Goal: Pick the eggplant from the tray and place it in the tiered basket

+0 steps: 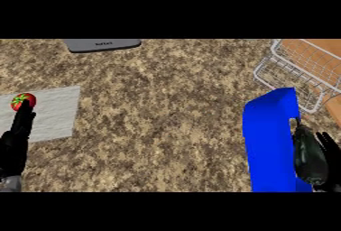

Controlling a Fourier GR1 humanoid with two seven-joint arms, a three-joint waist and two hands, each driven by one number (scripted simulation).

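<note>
Two black hands frame a speckled brown stone counter (166, 122). Right hand (324, 155) curled round a dark, glossy, oval eggplant (307, 155), fingers wrapped over its far side, just right of a bright blue rectangular tray (269, 140) and apparently lifted off its edge. Left hand (16, 137) resting at the lower left, fingers straight and pressed together, tips pointing up at a small red-and-green round fruit (22, 101) on a pale grey mat (53, 113). White wire tiered basket (300, 67) ahead of the right hand and slightly inward, well apart from it, with an orange wooden surface (318, 47) beyond. Grey flat device (101, 44) far ahead of the left hand.

Likely risks: smooth, rounded skin slipping through the curled fingers during the carry; eggplant or knuckles clipping the raised blue tray wall on the way forward; catching the basket's near wire rim if brought in too low; release too early, leaving the vegetable to roll off the rim onto the counter.

Eggplant itself: near-black with a greenish sheen, plump, mostly in plain view; stem end visible, pointing away.
</note>
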